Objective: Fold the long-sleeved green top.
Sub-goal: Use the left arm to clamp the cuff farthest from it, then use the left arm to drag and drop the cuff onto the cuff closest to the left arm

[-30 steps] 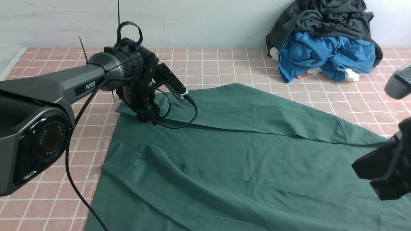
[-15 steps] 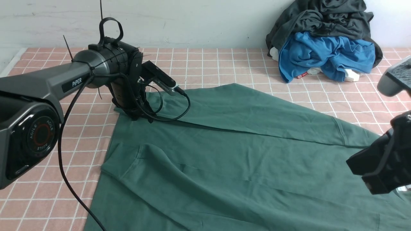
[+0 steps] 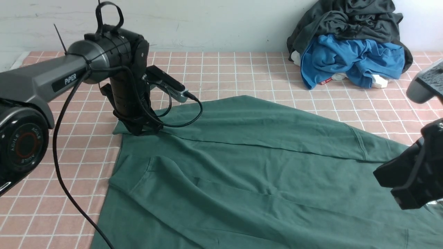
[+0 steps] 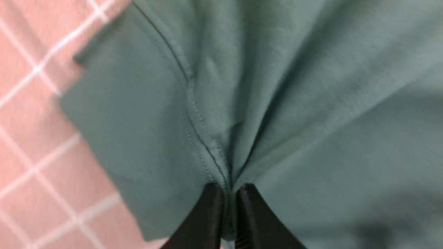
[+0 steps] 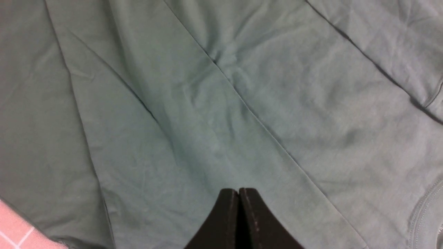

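You have the green top (image 3: pixel 249 166) spread nearly flat over the pink checked tablecloth (image 3: pixel 242 69), with long shallow creases running across it and a long strip of its own cloth laid over its far side. Your left gripper (image 4: pixel 226 188) stands at the top's far left corner, pointing down. Its fingers are pinched on a small ridge of the fabric, right where a stitched seam runs up between them, and the cloth gathers into pleats toward that pinch. Your right gripper (image 5: pixel 238 190) hangs over the right part of the top, its fingers pressed tip to tip with nothing between them. They do not touch the cloth. Beyond the top's far right edge, and apart from it, a blue garment (image 3: pixel 349 58) lies bunched beneath a dark grey garment (image 3: pixel 346 17).
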